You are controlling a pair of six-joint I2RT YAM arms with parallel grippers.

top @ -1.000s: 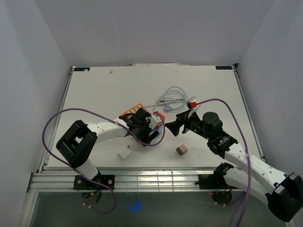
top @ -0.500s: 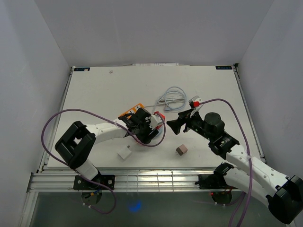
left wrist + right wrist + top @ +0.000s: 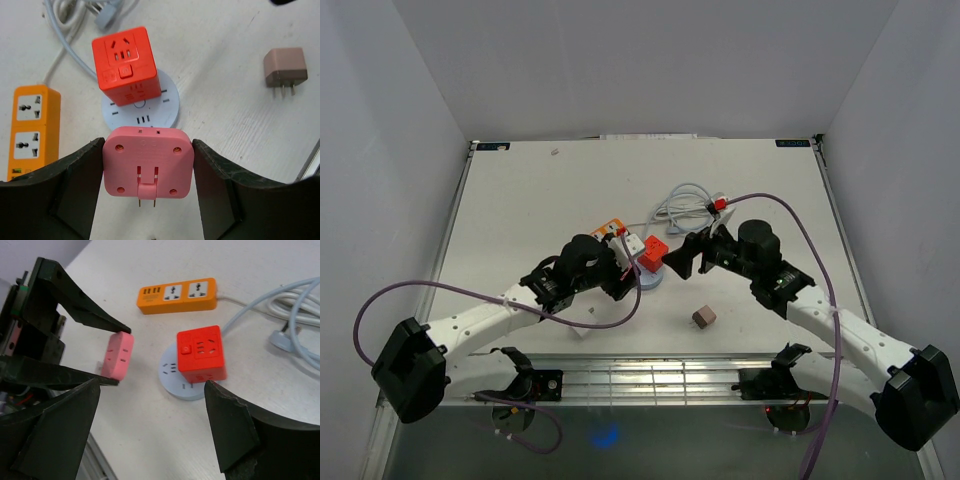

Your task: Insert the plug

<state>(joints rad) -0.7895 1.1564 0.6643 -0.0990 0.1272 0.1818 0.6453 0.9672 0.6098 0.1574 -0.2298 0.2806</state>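
Observation:
A pink plug [image 3: 147,162], flat and square with two prongs pointing toward the camera's lower edge, sits between my left gripper's [image 3: 147,150] fingers, which are shut on its sides. It hangs above the table just short of a round white socket base [image 3: 167,107] carrying a red cube socket [image 3: 127,65]. In the right wrist view the pink plug [image 3: 117,357] stands left of the red cube [image 3: 201,354]. My right gripper [image 3: 152,385] is open above the table beside the cube, holding nothing. From above, the left gripper [image 3: 625,268] and right gripper [image 3: 685,258] flank the red cube [image 3: 653,252].
An orange power strip [image 3: 32,130] lies left of the round base. A coiled white cable [image 3: 685,205] lies behind it. A brown plug [image 3: 703,317] lies nearer the front edge, and a small white plug [image 3: 582,328] is partly under the left arm.
My left gripper has closed on the pink plug and the left arm has swung its elbow toward the near edge. The right gripper has stayed open and shifted slightly left.

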